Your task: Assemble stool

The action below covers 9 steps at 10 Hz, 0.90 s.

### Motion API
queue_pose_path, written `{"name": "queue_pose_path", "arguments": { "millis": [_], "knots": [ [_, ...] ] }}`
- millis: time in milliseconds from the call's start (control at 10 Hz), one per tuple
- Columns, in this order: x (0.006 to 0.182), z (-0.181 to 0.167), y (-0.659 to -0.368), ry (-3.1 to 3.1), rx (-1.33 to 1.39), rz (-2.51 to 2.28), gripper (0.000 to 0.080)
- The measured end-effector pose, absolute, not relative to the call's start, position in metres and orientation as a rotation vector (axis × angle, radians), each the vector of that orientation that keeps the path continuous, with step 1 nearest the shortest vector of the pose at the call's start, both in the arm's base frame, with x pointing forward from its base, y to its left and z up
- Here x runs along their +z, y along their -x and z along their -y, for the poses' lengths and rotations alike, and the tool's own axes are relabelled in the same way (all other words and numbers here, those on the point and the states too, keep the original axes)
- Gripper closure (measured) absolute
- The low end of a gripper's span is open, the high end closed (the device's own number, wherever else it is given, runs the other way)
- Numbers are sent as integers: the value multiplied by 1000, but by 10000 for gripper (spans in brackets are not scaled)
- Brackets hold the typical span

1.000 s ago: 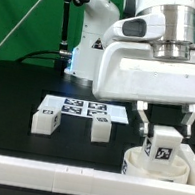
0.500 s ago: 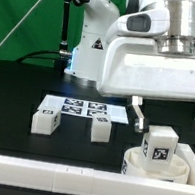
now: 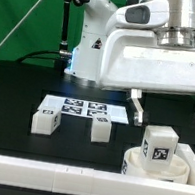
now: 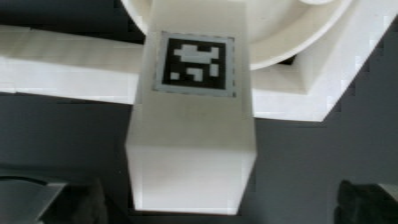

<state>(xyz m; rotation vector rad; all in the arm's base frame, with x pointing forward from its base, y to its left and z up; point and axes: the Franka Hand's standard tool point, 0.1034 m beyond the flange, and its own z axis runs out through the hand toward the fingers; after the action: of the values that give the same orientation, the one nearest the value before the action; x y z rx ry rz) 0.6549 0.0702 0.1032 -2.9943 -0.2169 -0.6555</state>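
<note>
- Compared with a second ago, we see the gripper (image 3: 171,119) lifted clear of the leg (image 3: 160,145). Its fingers were then closed on the block and now stand wide apart, holding nothing.
- The leg is a smooth white rectangular block bearing a black-and-white square tag. It stands on end in the seat (image 3: 133,164), a thick round white plastic ring just beside the long white rail (image 3: 43,174).
- A second leg (image 3: 45,121) and a third leg (image 3: 101,129) lie near the flat marker board (image 3: 76,107) on the black table (image 3: 15,93).

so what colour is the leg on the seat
White leg with a black-and-white square tag; clearest in the wrist view.
</note>
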Motion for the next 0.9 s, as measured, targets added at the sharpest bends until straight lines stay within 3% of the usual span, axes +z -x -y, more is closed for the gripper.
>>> {"name": "queue_pose_path", "arguments": {
  "millis": [400, 900],
  "knots": [
    [94, -76, -646, 2992, -536, 12, 150],
    [91, -71, -634, 3009, 3, 45, 150]
  ]
}}
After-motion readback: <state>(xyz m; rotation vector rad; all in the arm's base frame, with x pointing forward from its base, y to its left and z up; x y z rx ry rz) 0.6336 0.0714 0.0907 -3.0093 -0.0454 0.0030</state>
